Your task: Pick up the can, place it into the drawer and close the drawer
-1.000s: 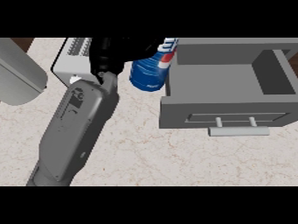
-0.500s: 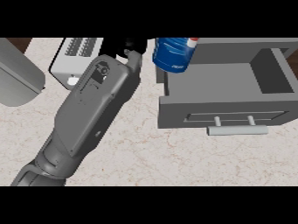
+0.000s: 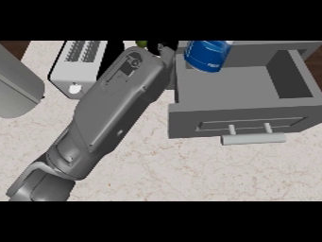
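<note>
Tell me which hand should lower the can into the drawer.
Left. The left hand holds the can above the open drawer's back-left corner; the right hand is out of view.

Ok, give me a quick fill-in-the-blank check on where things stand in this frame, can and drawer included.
1. The colour of the can is ____.
2. The can is over the back left corner of the grey ____, which stands open.
3. The handle on the drawer's front has ____ posts.
4. The forearm reaching up to the can enters from the view's lower ____.

Missing words: blue; drawer; two; left
</note>
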